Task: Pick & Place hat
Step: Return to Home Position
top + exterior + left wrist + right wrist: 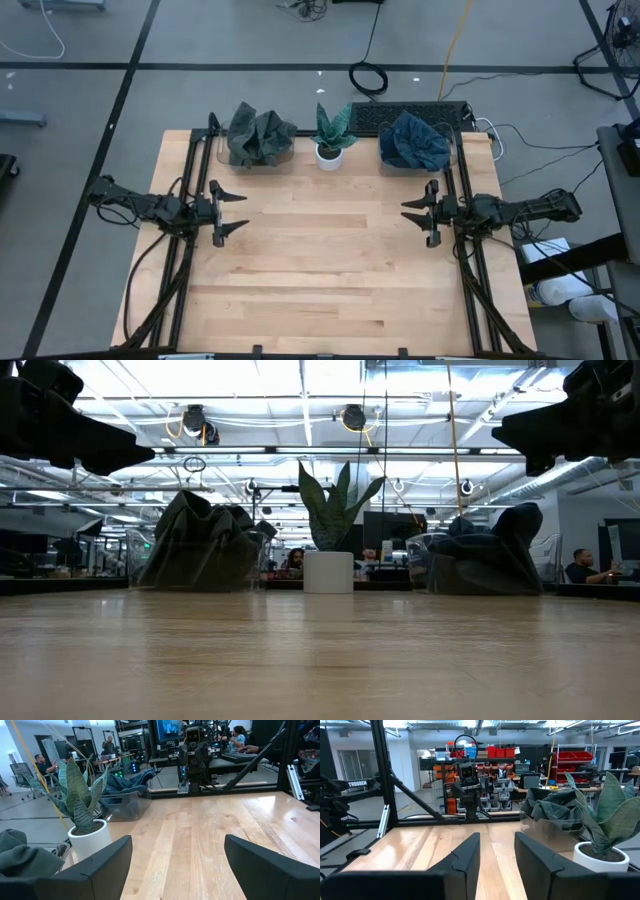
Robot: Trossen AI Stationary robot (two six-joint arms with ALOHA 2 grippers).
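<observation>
A crumpled grey-green hat heap point(260, 138) point(205, 545) fills a clear bin at the far edge, left of centre. A blue hat heap point(415, 142) point(490, 555) fills a second clear bin on the right. My left gripper point(238, 212) point(177, 855) hovers open above the table's left side, pointing right. My right gripper point(408, 213) point(497, 850) hovers open above the right side, pointing left, with a narrower gap. Both are nearer than the bins and touch nothing. The right wrist view shows the grey-green heap point(557, 805); the left wrist view shows the blue heap point(130, 782).
A potted snake plant point(330, 140) point(330, 565) stands between the two bins at the far edge. A dark keyboard point(400, 115) lies behind the right bin. Bare wooden tabletop point(325, 260) stretches between and in front of the grippers. People sit in the room beyond.
</observation>
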